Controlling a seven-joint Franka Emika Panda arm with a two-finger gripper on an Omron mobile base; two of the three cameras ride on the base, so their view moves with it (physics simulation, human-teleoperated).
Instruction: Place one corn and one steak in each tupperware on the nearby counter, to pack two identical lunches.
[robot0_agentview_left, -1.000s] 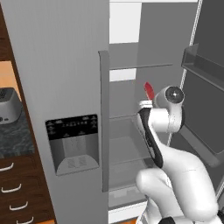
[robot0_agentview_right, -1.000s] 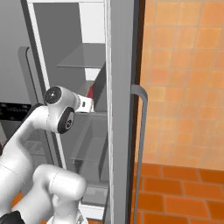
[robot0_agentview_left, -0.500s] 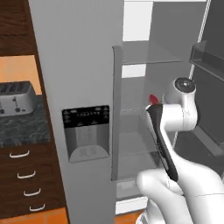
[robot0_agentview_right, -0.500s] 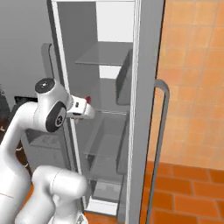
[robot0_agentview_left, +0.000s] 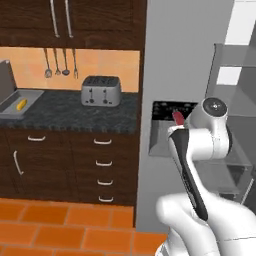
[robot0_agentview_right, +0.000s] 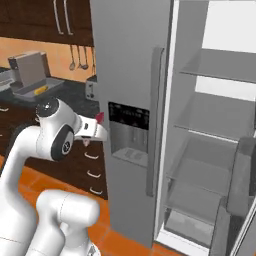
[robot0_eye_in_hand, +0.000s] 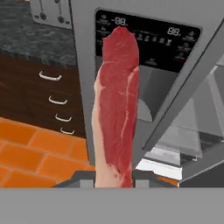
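Your gripper (robot0_eye_in_hand: 114, 183) is clamped on a steak (robot0_eye_in_hand: 117, 105), which stands up lengthwise from between the fingers in the hand view, in front of the fridge's dispenser panel (robot0_eye_in_hand: 148, 41). From the left base view, the red tip of the steak (robot0_agentview_left: 177, 117) shows beside the wrist, held in the air. On the counter (robot0_agentview_left: 75, 112) to the left, a tupperware (robot0_agentview_left: 20, 98) holds one corn (robot0_agentview_left: 21, 104). A toaster (robot0_agentview_left: 101, 91) stands on the same counter, well apart from it.

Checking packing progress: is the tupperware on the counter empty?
Not empty: the tupperware holds one yellow corn; no steak shows in it.
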